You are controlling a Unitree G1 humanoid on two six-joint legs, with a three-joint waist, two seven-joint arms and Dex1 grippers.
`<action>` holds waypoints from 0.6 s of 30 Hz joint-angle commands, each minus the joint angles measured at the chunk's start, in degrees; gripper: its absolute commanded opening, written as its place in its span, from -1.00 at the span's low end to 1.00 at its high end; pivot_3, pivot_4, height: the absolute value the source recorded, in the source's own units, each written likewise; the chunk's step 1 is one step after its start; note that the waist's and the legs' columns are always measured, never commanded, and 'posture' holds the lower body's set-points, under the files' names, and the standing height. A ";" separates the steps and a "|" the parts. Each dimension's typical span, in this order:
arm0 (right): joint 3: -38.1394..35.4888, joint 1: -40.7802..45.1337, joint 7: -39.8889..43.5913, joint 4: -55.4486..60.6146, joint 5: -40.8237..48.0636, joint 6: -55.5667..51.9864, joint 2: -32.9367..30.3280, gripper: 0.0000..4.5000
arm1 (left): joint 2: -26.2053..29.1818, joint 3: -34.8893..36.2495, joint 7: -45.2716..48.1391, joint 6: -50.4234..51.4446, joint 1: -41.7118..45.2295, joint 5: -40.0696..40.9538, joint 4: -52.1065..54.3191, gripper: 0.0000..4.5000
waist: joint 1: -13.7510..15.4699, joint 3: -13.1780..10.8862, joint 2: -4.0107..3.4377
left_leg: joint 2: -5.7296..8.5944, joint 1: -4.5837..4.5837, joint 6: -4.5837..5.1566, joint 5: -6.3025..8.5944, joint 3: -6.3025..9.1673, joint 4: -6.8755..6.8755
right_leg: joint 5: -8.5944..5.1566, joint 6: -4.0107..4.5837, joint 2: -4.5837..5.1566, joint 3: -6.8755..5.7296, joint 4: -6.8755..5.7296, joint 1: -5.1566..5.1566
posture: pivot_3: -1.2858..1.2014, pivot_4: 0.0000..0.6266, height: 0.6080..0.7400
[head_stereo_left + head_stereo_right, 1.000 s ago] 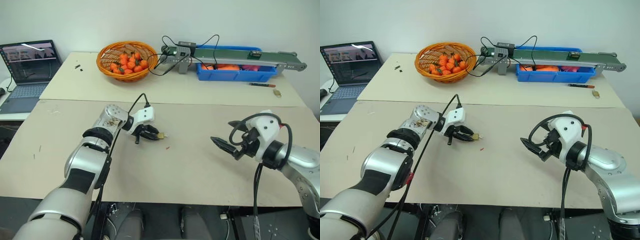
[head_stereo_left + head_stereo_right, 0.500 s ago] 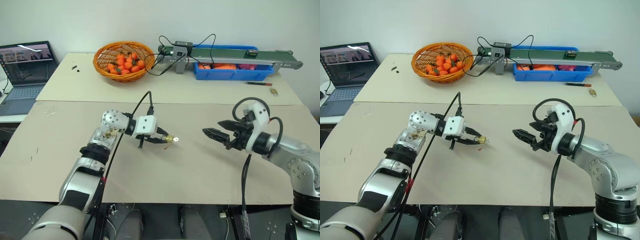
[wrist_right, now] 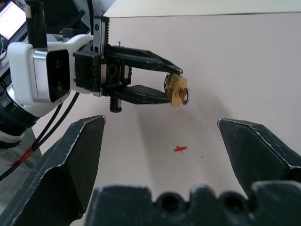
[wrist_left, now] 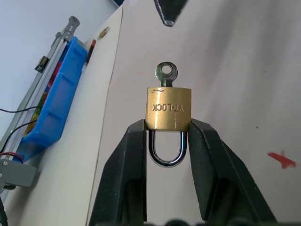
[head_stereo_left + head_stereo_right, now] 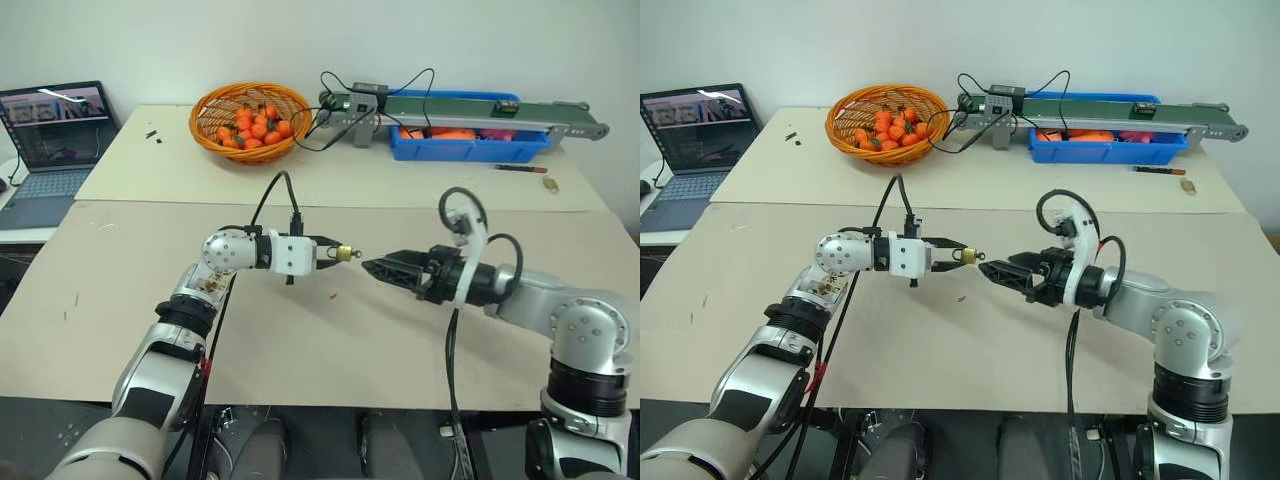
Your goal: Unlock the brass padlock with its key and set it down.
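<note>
The brass padlock [image 4: 168, 108] hangs above the table's middle with my left gripper [image 4: 167, 124] shut on its sides. Its silver shackle [image 4: 167, 150] sits closed between the fingers. The key [image 4: 166, 74] is in the padlock's keyhole, and its round bow sticks out toward my right gripper. In the left eye view the padlock [image 5: 343, 254] is held about level, pointing right. My right gripper [image 5: 368, 266] stands open just to the right of it, tips aimed at the key with a small gap left. From the right wrist the padlock [image 3: 176, 90] and key [image 3: 185, 95] sit ahead of the open gripper [image 3: 160, 123].
A red speck [image 5: 333, 295] lies on the table under the padlock. At the back stand an orange basket of small fruit [image 5: 253, 118], a conveyor [image 5: 470, 105], and a blue bin [image 5: 470, 145]. A pen [image 5: 518, 169] and small brass item [image 5: 552, 184] lie back right. A laptop [image 5: 50, 130] sits far left.
My left gripper has lifted and rolled with the padlock, so the key now faces right. My right gripper has swung left and rolled, closing in on the key.
</note>
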State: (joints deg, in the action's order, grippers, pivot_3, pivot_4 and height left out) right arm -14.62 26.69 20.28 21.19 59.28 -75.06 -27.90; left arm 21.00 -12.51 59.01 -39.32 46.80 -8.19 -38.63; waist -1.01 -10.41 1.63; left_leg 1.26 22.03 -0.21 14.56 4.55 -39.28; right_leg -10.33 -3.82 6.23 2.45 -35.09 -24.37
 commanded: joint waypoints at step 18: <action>-0.12 4.27 -0.66 -3.63 -1.78 4.43 0.15 -0.29 | -0.89 -2.14 -1.17 2.06 -1.23 4.99 9.80 -0.63 | -0.03 0.00 0.00 | 0.00 0.02 0.00 0.00 0.00 0.00 | 0.00 0.00 0.00 0.00 0.02 -0.01 | 0.03 -0.52 0.64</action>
State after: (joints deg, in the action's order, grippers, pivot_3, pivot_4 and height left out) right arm -13.92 29.49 19.11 17.02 57.19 -72.43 -27.46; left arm 20.07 -14.54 58.52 -36.49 45.35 -4.32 -31.27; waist -1.04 -10.41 1.62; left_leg 1.27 22.05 -0.21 14.56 4.55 -39.28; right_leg -10.33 -3.82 6.22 2.45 -35.07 -24.38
